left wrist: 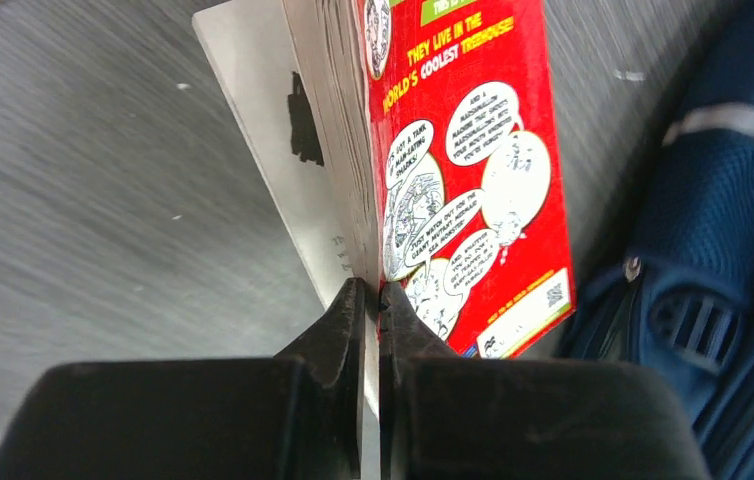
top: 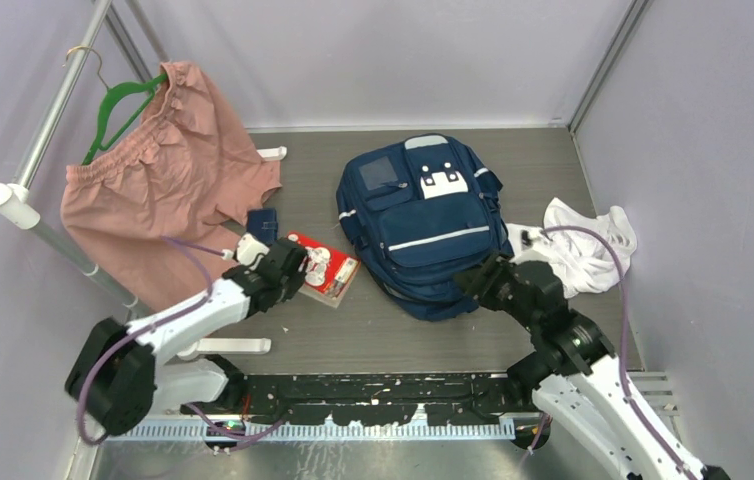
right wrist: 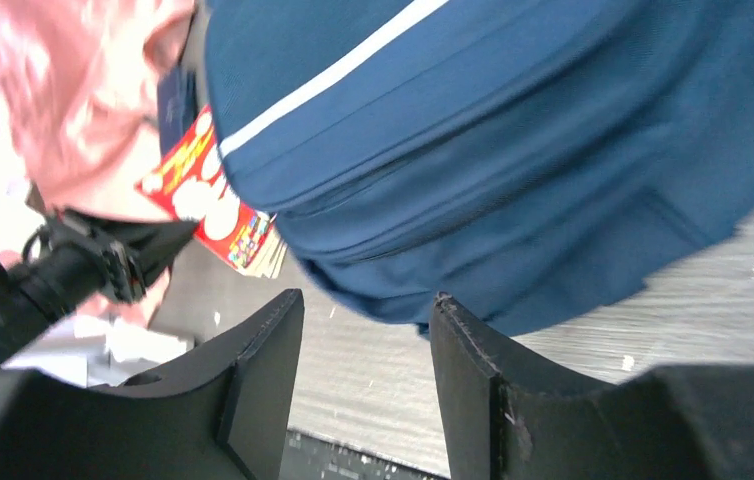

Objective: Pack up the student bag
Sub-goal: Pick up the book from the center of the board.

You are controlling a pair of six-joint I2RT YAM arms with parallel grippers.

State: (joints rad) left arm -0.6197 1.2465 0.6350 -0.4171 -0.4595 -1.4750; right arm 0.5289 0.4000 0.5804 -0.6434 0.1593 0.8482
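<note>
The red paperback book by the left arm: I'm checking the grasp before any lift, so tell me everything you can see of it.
The red paperback book has a glossy cover with white cartoon speech bubbles, yellow lettering and a barcode panel at one corner. Its pale page edges show, one white leaf splaying off. It sits on the grey table close beside the navy blue fabric backpack. The left gripper is shut on its near edge; how many leaves it pinches is unclear.

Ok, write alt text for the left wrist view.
The black left gripper is shut on the edge of a red paperback comic book, over a grey wood-grain table. A navy blue fabric backpack lies at right.
</note>
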